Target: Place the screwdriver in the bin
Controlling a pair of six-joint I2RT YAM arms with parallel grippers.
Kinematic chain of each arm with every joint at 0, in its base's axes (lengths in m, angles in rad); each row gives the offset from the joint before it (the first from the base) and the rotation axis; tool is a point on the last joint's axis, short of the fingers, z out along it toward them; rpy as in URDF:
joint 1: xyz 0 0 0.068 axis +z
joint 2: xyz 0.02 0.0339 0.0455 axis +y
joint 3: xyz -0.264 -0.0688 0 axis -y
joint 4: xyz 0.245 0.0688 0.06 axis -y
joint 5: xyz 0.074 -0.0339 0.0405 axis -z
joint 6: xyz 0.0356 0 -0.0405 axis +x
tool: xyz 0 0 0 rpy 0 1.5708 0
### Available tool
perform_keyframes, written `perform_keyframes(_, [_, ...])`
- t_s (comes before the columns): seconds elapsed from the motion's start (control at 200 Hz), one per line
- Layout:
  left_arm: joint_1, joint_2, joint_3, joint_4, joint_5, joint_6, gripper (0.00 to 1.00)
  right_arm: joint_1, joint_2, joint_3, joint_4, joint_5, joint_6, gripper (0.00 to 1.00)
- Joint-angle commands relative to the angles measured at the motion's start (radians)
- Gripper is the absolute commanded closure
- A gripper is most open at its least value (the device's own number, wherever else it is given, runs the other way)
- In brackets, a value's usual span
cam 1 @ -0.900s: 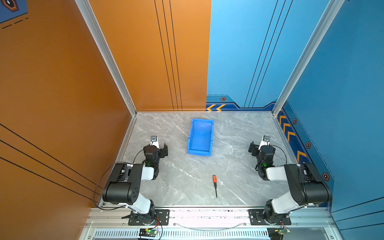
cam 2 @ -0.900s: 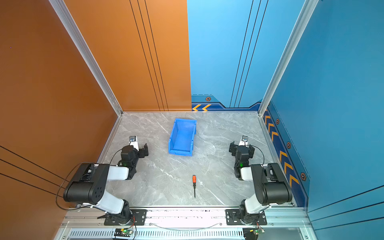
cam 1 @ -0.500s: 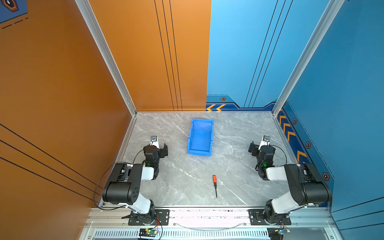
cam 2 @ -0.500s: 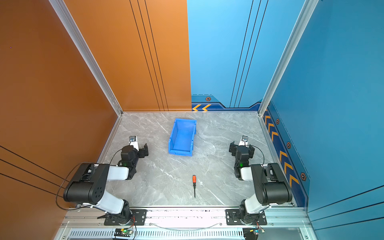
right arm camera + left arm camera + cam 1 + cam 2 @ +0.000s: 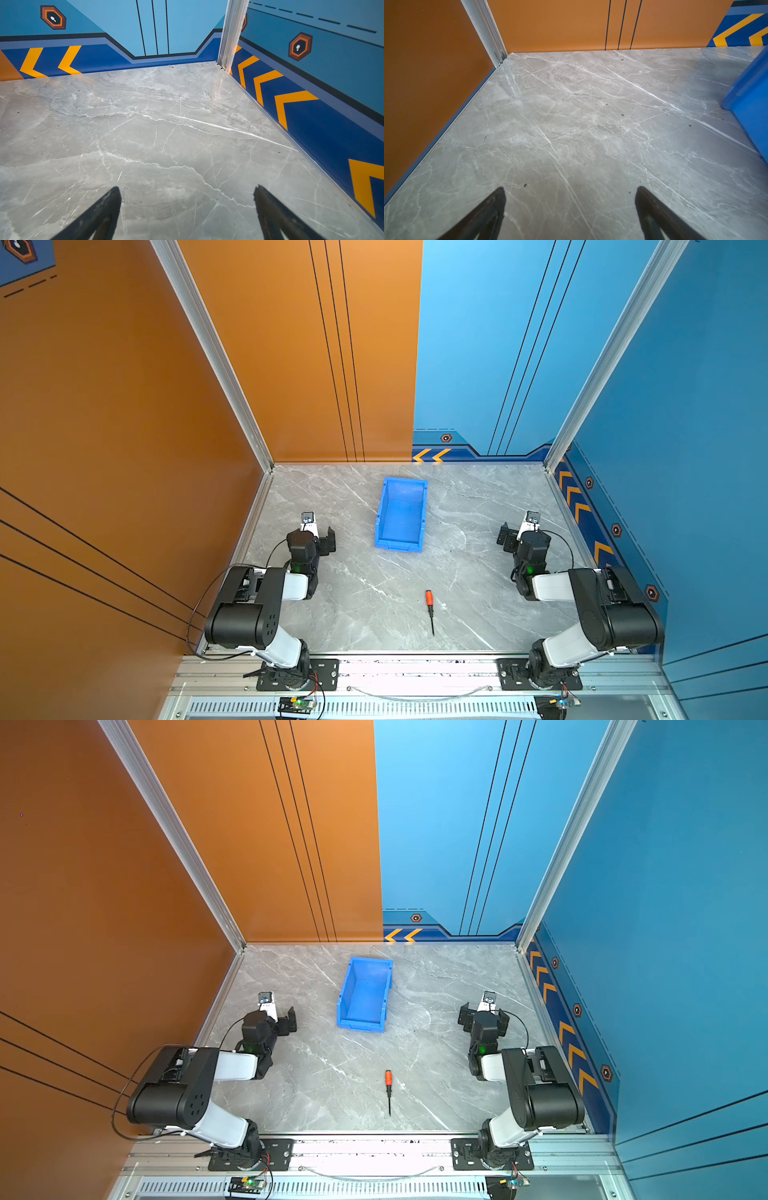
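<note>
Operator: Status of the 2 grippers?

Technician: Left gripper [image 5: 571, 191]: jaws spread wide, nothing between them, only the bare grey marble-patterned tabletop [image 5: 571, 124] below. Right gripper [image 5: 188, 190]: same condition, spread to its widest and empty. In both top views, each gripper sits near its own side edge of the tabletop, at mid-height of the frame.

Operator: Location of the task items?

Technician: The small slim screwdriver with red-orange handle and thin dark shaft [image 5: 430, 612] lies flat at lower centre of a top view. Its handle points toward the bin and its shaft tip toward the bottom edge. The rectangular open-topped bright blue plastic bin [image 5: 405, 481] stands above it in the frame, well apart, with nothing visible inside.

Operator: Change over the last second?

Technician: None detected. Arms, screwdriver and bin match the earlier views. The pick has therefore not begun, and 0 steps are complete. The screwdriver lies slightly right of centre, so the right gripper probably has the shorter reach. Caution: a thin, low item on a hard surface likely needs the jaws lowered closely around the handle.
</note>
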Motion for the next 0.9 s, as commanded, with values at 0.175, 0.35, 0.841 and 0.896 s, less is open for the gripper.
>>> perform_keyframes(0.175, [-0.002, 0.01, 0.015, 0.014, 0.009, 0.015, 0.02, -0.001, 0.004, -0.005, 0.017, -0.01, 0.01, 0.0])
perform_keyframes(0.35, [-0.002, 0.01, 0.014, 0.014, 0.009, 0.015, 0.02, 0.0, 0.003, -0.005, 0.015, -0.01, 0.01, 0.0])
perform_keyframes(0.841, [0.007, 0.0, 0.015, 0.007, 0.018, 0.007, 0.02, 0.005, -0.018, 0.001, -0.007, -0.035, -0.003, 0.0])
perform_keyframes(0.896, [0.009, -0.015, 0.016, -0.003, 0.02, 0.006, 0.02, 0.01, -0.041, 0.007, -0.036, -0.038, -0.015, 0.0])
